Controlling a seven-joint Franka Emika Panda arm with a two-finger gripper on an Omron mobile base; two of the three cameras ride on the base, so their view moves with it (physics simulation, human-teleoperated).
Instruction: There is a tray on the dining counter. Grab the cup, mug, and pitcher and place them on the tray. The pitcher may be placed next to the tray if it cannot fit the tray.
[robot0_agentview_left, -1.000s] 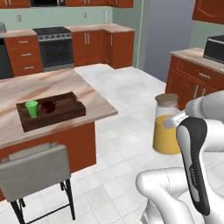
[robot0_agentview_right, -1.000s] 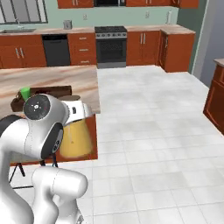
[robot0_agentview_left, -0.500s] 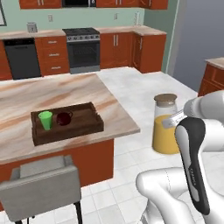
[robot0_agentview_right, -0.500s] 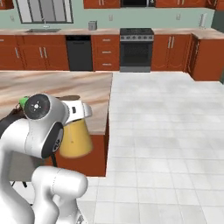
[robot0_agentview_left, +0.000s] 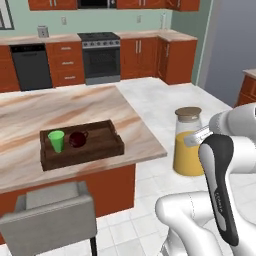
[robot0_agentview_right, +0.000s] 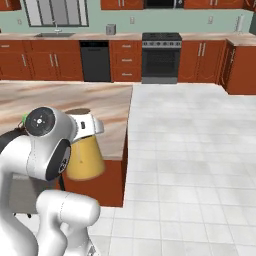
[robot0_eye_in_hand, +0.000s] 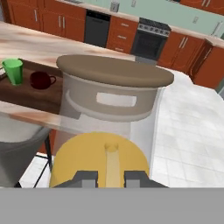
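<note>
The hand (robot0_eye_in_hand: 111, 177) is closed on the handle of the glass pitcher (robot0_agentview_left: 187, 144), its two dark fingertips (robot0_eye_in_hand: 86, 178) pressed to either side of the clear handle in the hand view. The pitcher hangs upright in the air over the white tiled floor (robot0_agentview_right: 190, 165), off the corner of the dining bench (robot0_agentview_left: 90, 112) and apart from it; it holds orange liquid in its wide base and carries a round tan lid (robot0_eye_in_hand: 114, 70). In the right base view the pitcher (robot0_agentview_right: 86, 159) shows partly behind the arm's white hand and wrist. On the bench stands the dark brown wooden tray (robot0_agentview_left: 100, 150), and inside it, toward its left end, the green cup (robot0_agentview_left: 56, 141) and the dark red mug (robot0_agentview_left: 77, 139) stand upright, just beside each other. The hand view shows the same pair, cup (robot0_eye_in_hand: 13, 71) left of mug (robot0_eye_in_hand: 40, 80), on the tray (robot0_eye_in_hand: 30, 94). A grey chair (robot0_agentview_left: 52, 220) sits against the near side of the bench. Compared with the earlier frames, the whole scene has shifted in both base views: the bench and tray now lie closer and more central, the stove (robot0_agentview_left: 102, 57) and dishwasher (robot0_agentview_left: 31, 67) have slid across the back wall, so the base has moved. The pitcher keeps the same place relative to the arm, and the grip is unchanged.
</note>
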